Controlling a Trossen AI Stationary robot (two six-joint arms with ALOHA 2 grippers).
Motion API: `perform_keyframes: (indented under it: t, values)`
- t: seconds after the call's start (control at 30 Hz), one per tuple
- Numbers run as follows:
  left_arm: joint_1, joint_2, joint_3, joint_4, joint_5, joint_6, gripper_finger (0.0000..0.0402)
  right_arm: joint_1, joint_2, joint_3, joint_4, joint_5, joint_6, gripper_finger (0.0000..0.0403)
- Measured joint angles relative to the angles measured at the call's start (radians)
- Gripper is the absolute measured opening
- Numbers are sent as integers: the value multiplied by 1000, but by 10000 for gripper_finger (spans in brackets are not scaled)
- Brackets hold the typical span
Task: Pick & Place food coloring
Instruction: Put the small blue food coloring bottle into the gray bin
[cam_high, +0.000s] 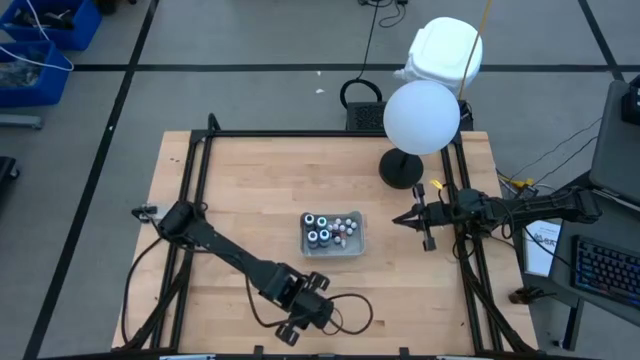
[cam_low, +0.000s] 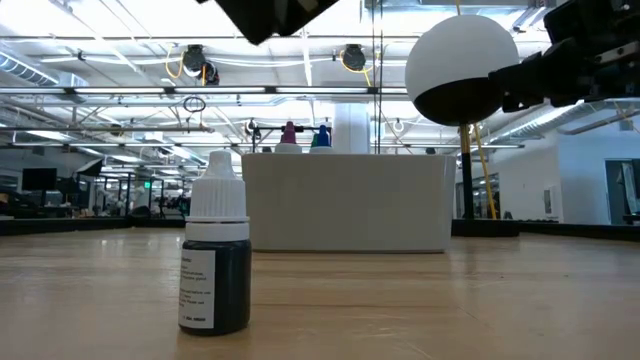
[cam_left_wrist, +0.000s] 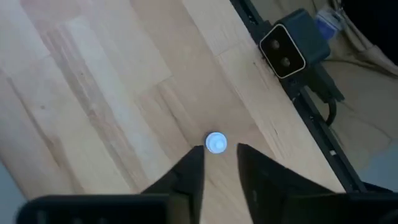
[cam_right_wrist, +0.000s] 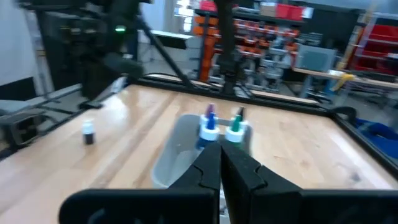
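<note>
Nearest you, one food coloring bottle (cam_low: 214, 255) stood upright on the table (cam_high: 250, 190), your left gripper (cam_left_wrist: 217, 163) above it, fingers apart; your right gripper (cam_right_wrist: 220, 163) was closed.

Pale matt wooden table (cam_high: 250, 180); seemingly translucent plastic tray (cam_low: 345, 200); glossy dark bottle (cam_low: 214, 270)

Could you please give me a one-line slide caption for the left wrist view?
Left claw, fingers parted, above a white-topped food coloring bottle standing on the wooden table.
</note>
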Motion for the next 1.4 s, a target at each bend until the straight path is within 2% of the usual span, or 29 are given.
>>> perform_keyframes:
  t: [0.13,0.33,0.43,0.53,0.83,1.1,1.4]
  values:
    - [-14,10,0,28,-25,-2,146,0,0,0,-11,77,1,0]
    - [-15,50,0,79,-33,-33,194,0,1,0,-17,76,5,0]
    - [-10,67,0,89,11,-43,205,0,3,0,-19,76,9,0]
    - [-8,68,-1,96,40,-64,206,0,10,0,-23,76,9,0]
    - [-18,83,-2,152,34,-86,198,0,25,0,-31,75,51,0]
    - [-41,130,-4,160,-15,-116,196,2,35,0,-44,72,60,0]
    - [-42,137,-5,73,-69,-120,196,2,47,0,-31,71,69,0]
